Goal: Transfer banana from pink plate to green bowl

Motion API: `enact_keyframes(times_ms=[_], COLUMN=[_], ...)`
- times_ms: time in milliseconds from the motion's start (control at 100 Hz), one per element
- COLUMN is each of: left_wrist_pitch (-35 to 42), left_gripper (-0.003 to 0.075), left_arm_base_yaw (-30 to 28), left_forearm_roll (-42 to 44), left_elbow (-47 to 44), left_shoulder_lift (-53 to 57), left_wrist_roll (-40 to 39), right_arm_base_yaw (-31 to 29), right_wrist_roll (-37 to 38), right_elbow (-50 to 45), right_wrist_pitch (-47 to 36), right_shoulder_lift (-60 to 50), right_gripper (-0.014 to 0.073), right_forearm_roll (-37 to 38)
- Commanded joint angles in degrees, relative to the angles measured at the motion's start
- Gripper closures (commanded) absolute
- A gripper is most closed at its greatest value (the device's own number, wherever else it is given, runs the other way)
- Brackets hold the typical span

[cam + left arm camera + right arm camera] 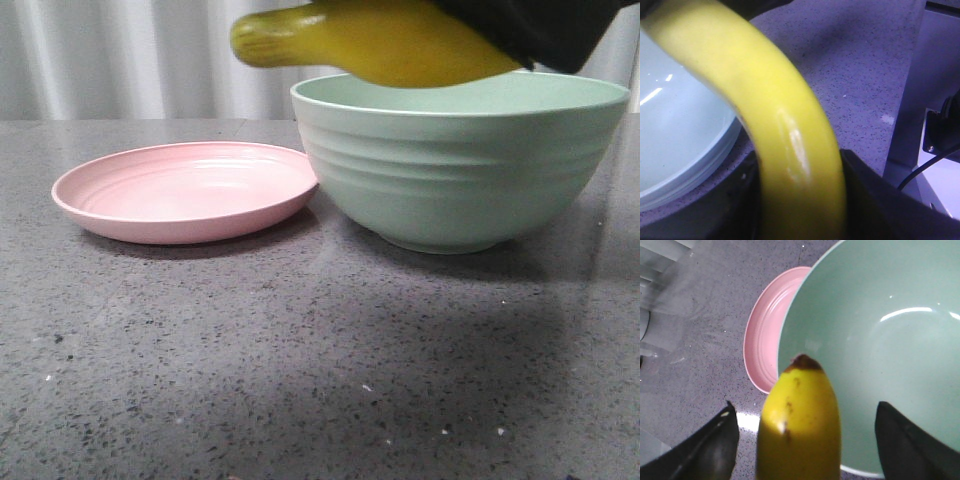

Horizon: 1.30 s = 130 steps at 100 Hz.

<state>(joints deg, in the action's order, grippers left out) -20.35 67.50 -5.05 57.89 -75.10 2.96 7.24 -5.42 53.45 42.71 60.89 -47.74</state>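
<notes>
The yellow banana (380, 40) hangs level just above the rim of the green bowl (460, 170), one end sticking out left past the rim toward the pink plate (185, 190). The plate has nothing on it and touches the bowl's left side. In the left wrist view my left gripper (802, 200) is shut on the banana (775, 100), its black fingers pressed against both sides, the bowl (675, 125) beside it. In the right wrist view my right gripper (805, 435) is open, with gaps on both sides of the banana (800, 415), over the bowl (880, 340) and plate (765, 340).
A black gripper body (540, 30) fills the top right of the front view; which arm it belongs to I cannot tell. The grey speckled tabletop (300, 380) stretches in front of plate and bowl. A robot base and cable (940, 150) stand beside the table.
</notes>
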Motion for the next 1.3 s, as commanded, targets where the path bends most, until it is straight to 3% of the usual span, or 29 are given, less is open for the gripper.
enact_keyframes(times_ms=[0, 190, 390, 520, 660, 860, 1130, 1290], left_wrist_pitch=[4.86, 4.66, 4.66, 4.66, 4.50, 4.20, 4.20, 4.20], left_gripper=[0.0534, 0.0534, 0.0526, 0.0440, 0.0332, 0.0319, 0.0320, 0.0321], left_arm_base_yaw=[0.44, 0.44, 0.44, 0.44, 0.32, -2.45, -8.94, -9.91], left_forearm_roll=[-0.52, -0.41, -0.32, 0.03, 2.84, 4.67, 4.67, 4.67], left_elbow=[2.03, 2.03, 2.03, 2.03, 2.03, 2.03, 2.03, 2.03], left_shoulder_lift=[1.20, 0.25, 0.04, 0.04, 0.94, 6.76, 17.07, 20.28], left_wrist_roll=[-0.16, -0.16, -0.16, -0.16, -0.16, -0.16, -0.16, -0.16], right_arm_base_yaw=[0.01, 0.01, 0.01, 0.01, 0.01, -0.09, -0.09, -0.09], right_wrist_roll=[-1.48, -2.36, -2.36, -2.36, -2.36, -3.61, -8.46, -8.46], right_elbow=[2.09, 2.09, 2.09, 2.09, 2.09, 4.82, 6.67, 6.67], right_wrist_pitch=[-0.92, -0.92, -0.92, -1.03, -1.94, -4.84, -20.76, -25.11], right_shoulder_lift=[-0.36, -0.31, -0.31, -0.31, -0.43, -0.43, 1.19, 6.43], right_gripper=[0.0114, 0.0165, 0.0372, 0.0516, 0.0605, 0.0621, 0.0621, 0.0620], right_forearm_roll=[-2.42, -2.42, -2.42, -2.42, -2.42, -1.83, 3.24, 5.44])
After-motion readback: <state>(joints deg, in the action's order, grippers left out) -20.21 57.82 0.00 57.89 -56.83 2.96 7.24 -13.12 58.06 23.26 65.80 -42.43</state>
